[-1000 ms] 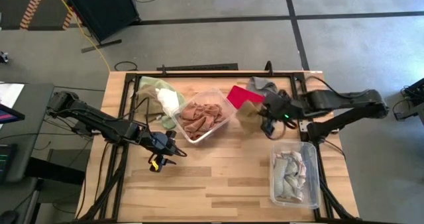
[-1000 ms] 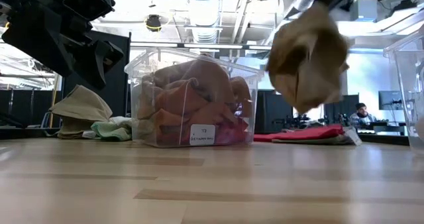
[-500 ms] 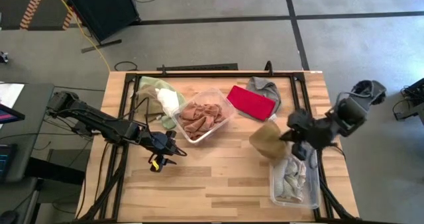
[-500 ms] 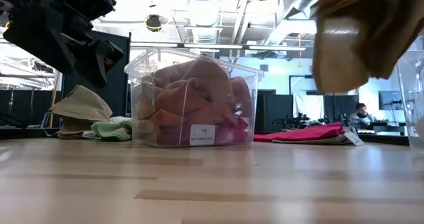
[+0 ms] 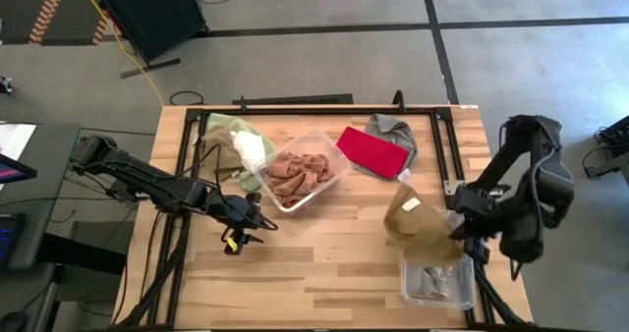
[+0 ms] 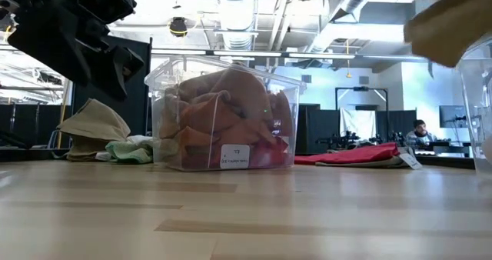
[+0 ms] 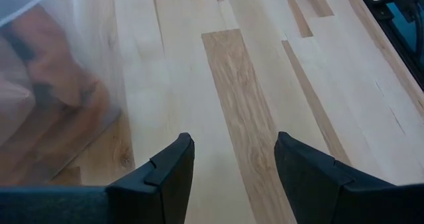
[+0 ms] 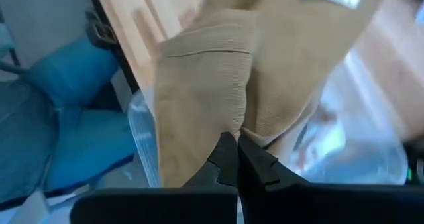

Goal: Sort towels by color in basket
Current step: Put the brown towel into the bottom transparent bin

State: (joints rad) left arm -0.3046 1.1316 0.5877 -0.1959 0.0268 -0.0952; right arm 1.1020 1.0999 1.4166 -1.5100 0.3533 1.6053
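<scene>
High view: right gripper (image 5: 457, 229) clenched on tan-brown towel (image 5: 418, 224), hanging over the clear bin (image 5: 437, 283) at the table's right edge. Left gripper (image 5: 257, 224) released, empty, low over the wood beside the rust-orange towels' bin (image 5: 339, 170).

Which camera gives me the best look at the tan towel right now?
The high view: the whole tan towel hangs over the right-hand clear bin. Right wrist view shows only folds in the shut right pincer; low view a corner; left wrist nothing.
</scene>
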